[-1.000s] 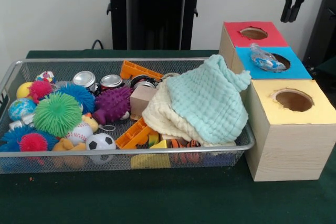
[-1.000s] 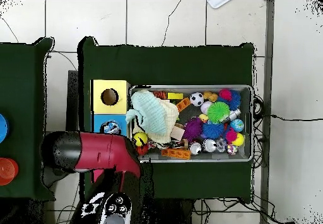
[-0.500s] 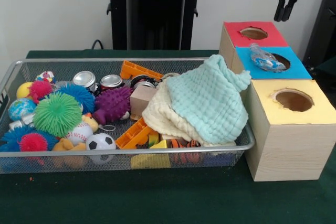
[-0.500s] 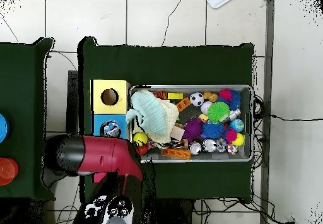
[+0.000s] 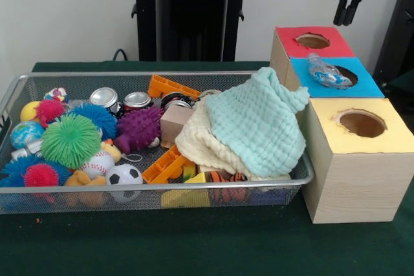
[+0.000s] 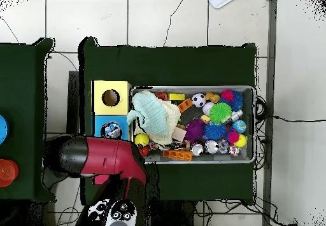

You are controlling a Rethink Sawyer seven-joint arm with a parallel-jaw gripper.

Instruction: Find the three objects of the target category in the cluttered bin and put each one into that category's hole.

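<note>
The wire mesh bin [image 5: 162, 187] sits on the green table and is full of toys; it also shows in the overhead view [image 6: 210, 162]. Two silver cans [image 5: 103, 97] [image 5: 136, 100] stand at the bin's far side. A third can [image 5: 176, 103] is half hidden behind a tan block [image 5: 174, 124]. My gripper [image 5: 345, 17] hangs high at the top right, above and behind the red-topped box's hole [image 5: 312, 41]. Its fingers are slightly apart and hold nothing. In the overhead view my red arm [image 6: 102, 156] covers the gripper.
A clear plastic bottle [image 5: 328, 74] lies across the blue-topped box's hole. The yellow-topped box's hole [image 5: 362, 123] is nearest the camera. A mint cloth [image 5: 255, 124] over a cream cloth [image 5: 197, 143] covers the bin's right part. Spiky balls [image 5: 70, 139] and small balls fill its left.
My gripper has drifted slightly left in the front view. In the overhead view the arm has shifted slightly. Nothing in the bin has moved.
</note>
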